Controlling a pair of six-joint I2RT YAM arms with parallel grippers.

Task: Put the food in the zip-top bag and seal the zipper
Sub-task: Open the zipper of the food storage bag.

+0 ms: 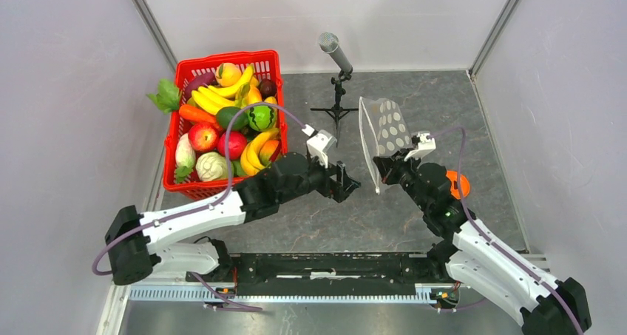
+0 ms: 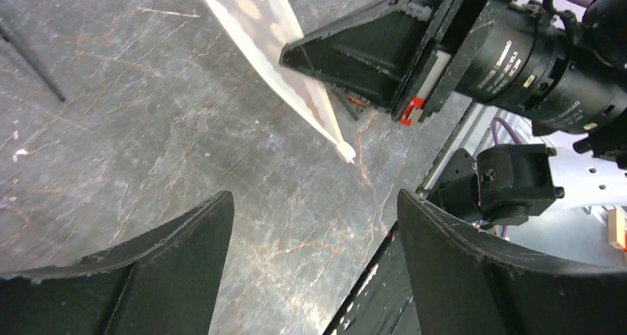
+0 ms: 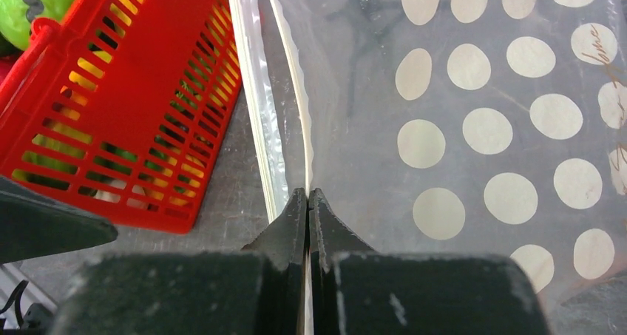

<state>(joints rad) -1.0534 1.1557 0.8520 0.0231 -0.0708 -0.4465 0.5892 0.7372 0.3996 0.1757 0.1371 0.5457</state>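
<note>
Zip-top bag (image 3: 473, 128) with "home" script

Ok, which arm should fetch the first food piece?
Left. The left claw is open and empty, basket on its side; the right claw is shut on the bag.

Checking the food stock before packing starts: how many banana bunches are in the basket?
2 that show: one bunch lies on the pile toward the far end of the red basket, another bunch by its near right corner. More may be buried underneath.
</note>
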